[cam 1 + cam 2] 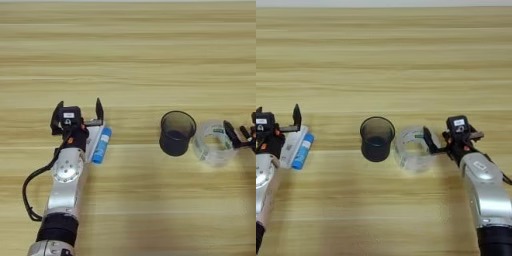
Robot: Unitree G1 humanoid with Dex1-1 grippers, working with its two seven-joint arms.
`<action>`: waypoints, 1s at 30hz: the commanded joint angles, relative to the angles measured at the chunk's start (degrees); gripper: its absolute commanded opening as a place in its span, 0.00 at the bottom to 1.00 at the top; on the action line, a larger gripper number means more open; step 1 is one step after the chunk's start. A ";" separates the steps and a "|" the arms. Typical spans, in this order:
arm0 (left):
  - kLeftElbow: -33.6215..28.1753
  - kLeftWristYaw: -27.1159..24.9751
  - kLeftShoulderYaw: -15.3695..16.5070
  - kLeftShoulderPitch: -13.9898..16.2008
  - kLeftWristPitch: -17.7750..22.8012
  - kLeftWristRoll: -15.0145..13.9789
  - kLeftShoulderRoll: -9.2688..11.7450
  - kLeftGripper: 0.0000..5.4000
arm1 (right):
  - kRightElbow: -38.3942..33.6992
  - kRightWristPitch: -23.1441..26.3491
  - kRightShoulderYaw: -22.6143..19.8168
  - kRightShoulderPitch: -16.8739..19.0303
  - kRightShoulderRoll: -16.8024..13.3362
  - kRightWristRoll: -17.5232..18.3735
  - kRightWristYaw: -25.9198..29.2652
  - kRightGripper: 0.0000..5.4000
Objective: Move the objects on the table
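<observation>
A wide ring of clear tape [412, 148] with a white-and-green label inside lies on the wooden table [128, 60], just right of a dark cup [376, 138]. My right gripper [454, 136] stands open at the ring's right side. Its left finger [428, 138] is above the ring's right wall. My left gripper [78, 111] is open at the left with nothing between its fingers. It hovers just left of a blue stick [102, 145] and a white packet [93, 142].
The dark cup [176, 132] stands upright, almost touching the tape ring [214, 143]. The blue stick and white packet lie side by side under the left gripper's right finger. A black cable [27, 195] loops off the left forearm.
</observation>
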 commanded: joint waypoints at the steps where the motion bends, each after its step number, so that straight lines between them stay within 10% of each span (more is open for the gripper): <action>1: -0.32 0.51 -0.20 0.31 0.20 0.67 -0.12 1.00 | -1.12 3.87 0.29 -0.85 -0.99 0.05 0.71 0.99; 30: -0.55 0.98 -0.60 0.29 0.50 0.74 -0.05 1.00 | -3.03 11.81 4.32 0.49 -1.14 -1.85 2.71 0.99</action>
